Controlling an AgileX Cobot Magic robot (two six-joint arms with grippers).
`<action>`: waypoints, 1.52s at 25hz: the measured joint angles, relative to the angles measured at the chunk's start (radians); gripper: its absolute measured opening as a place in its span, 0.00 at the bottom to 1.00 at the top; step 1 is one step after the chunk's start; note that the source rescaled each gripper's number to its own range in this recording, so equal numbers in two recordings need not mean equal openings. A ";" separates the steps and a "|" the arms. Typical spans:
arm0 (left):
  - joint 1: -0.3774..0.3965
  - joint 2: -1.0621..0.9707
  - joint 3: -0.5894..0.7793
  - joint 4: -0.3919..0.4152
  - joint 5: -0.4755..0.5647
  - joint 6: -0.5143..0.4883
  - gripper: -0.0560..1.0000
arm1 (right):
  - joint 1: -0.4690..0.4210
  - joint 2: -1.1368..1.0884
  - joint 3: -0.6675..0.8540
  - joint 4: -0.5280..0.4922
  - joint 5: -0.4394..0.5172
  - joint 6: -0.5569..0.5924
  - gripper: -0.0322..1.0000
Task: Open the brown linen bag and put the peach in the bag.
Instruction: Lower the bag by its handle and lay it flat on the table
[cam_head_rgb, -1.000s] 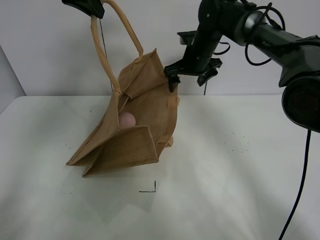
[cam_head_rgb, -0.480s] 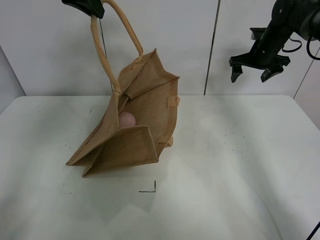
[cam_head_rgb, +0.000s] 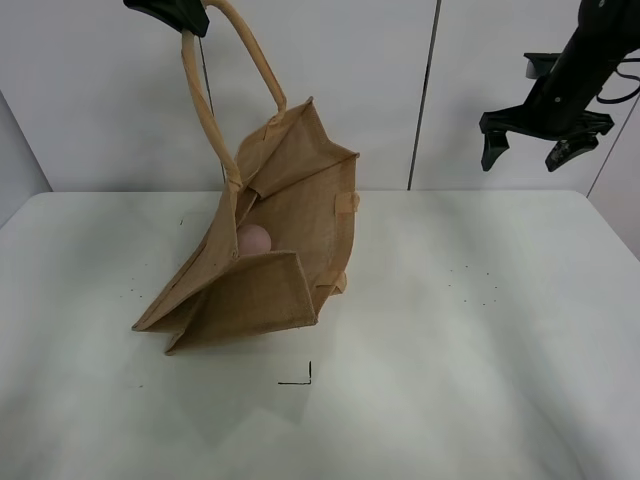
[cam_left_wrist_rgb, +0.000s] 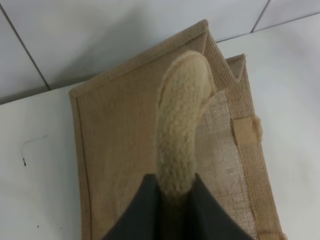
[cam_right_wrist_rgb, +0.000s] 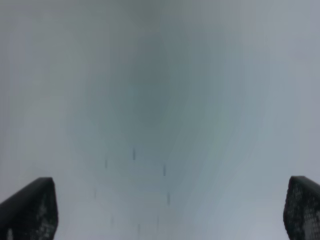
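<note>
Brown linen bag (cam_head_rgb: 262, 285), propped on the worktop (cam_head_rgb: 450, 350) left of centre, could be let slump and the peach (cam_head_rgb: 253, 239) inside spilled if its handle (cam_head_rgb: 204, 100) were released. That handle is pinched by the jaws of the left gripper (cam_left_wrist_rgb: 175, 181). Far right, the right gripper (cam_head_rgb: 522, 158) is held aloft, jaws spread.

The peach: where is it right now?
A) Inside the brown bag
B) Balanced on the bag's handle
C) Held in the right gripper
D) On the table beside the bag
A: the pink peach shows inside the open mouth of the brown linen bag, while the right gripper hangs open and empty.
</note>
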 joint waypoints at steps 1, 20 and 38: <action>0.000 0.000 0.000 0.000 0.000 0.000 0.05 | 0.000 -0.054 0.070 0.000 0.000 -0.001 1.00; 0.000 0.000 0.000 -0.001 0.000 -0.001 0.05 | 0.000 -1.285 1.339 0.004 -0.046 -0.019 1.00; 0.000 0.005 0.007 -0.002 0.000 -0.001 0.05 | 0.000 -2.082 1.497 -0.052 -0.182 0.045 1.00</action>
